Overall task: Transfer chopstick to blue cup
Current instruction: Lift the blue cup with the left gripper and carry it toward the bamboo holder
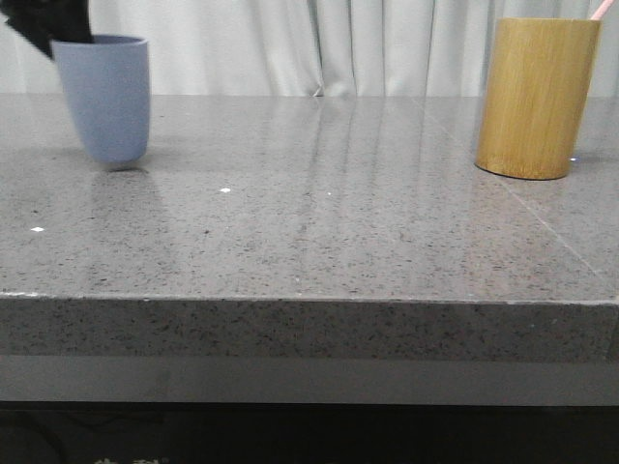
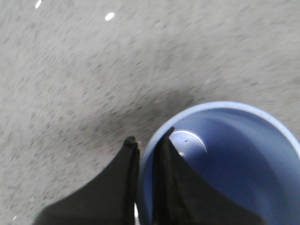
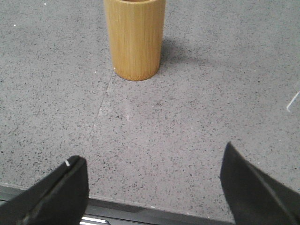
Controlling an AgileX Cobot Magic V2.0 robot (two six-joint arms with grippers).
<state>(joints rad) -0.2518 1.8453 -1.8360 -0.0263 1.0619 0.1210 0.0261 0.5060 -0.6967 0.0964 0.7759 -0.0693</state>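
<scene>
Left end effector (image 2: 145, 154) is pinching the rim of the blue cup (image 1: 103, 97) at the far left of the table (image 1: 309, 242). Right end effector (image 3: 152, 187) is hanging spread and empty, facing the bamboo holder (image 3: 135, 37), where the chopstick (image 1: 602, 9) is leaning to the right, so the right arm is nearer.

My front camera sits low, near the table (image 1: 309, 242) edge, facing forward across it to the curtain (image 1: 290, 43). My left wrist camera looks steeply down, very close, into the blue cup (image 2: 225, 159), shared with the front view. My right wrist camera looks forward and down from farther back at the bamboo cylinder (image 3: 135, 37), also shared.
</scene>
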